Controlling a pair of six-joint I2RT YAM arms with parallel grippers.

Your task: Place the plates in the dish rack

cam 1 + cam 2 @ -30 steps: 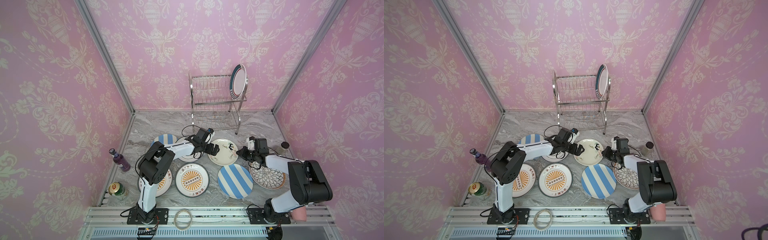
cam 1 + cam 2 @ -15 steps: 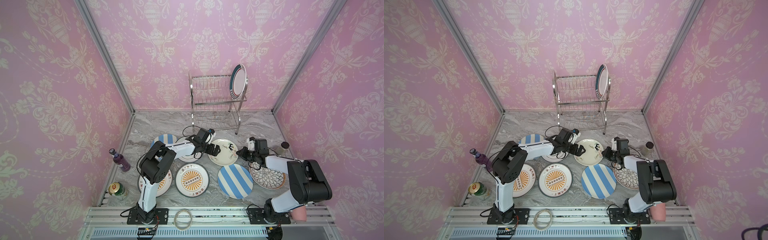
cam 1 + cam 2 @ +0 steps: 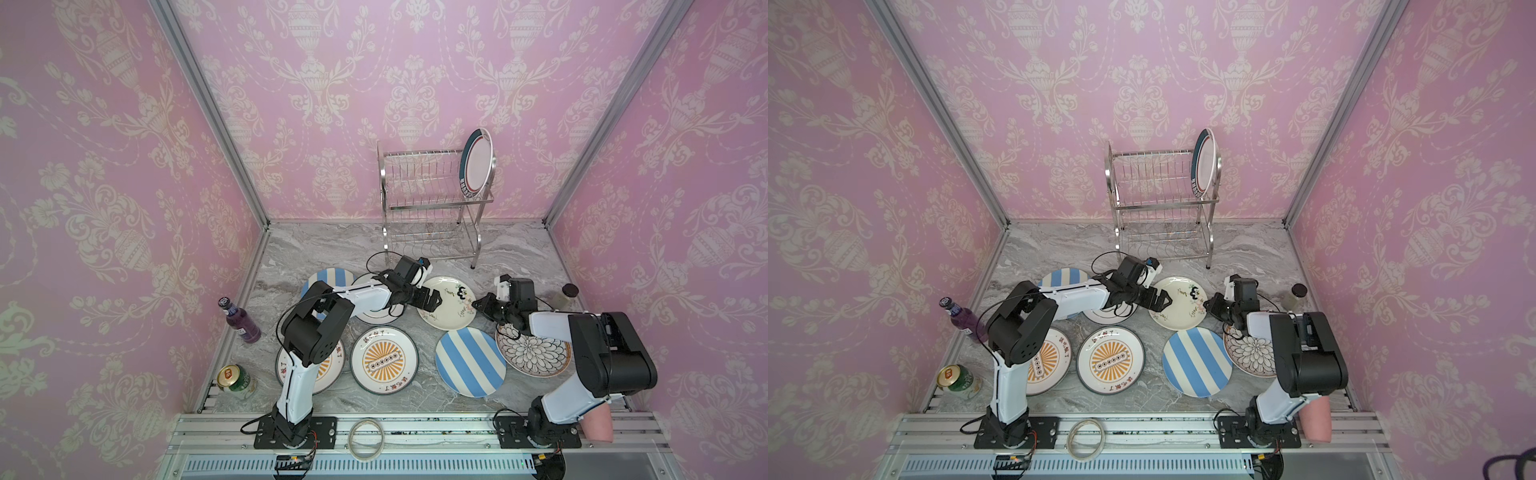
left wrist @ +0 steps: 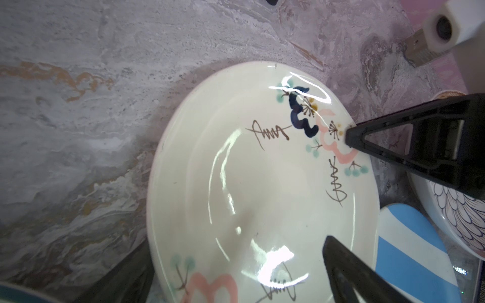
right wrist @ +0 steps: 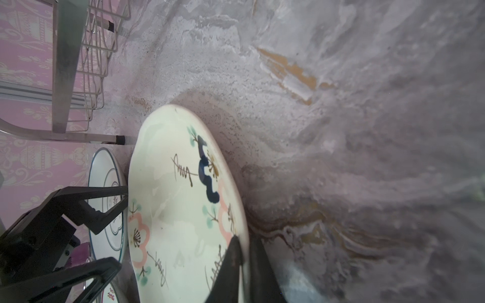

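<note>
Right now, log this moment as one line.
right gripper: shut on cream plate rim | left gripper: open at opposite rim | dish rack: one teal-rimmed plate

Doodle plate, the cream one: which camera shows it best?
The left wrist view: the cream doodled plate fills it, drawings sharp. The right wrist view shows it slanted; both top views show it small and far.

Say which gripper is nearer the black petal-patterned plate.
Right. The right gripper pinches the cream doodled plate beside the black petal-patterned plate; the left gripper, open, is across the cream plate.
</note>
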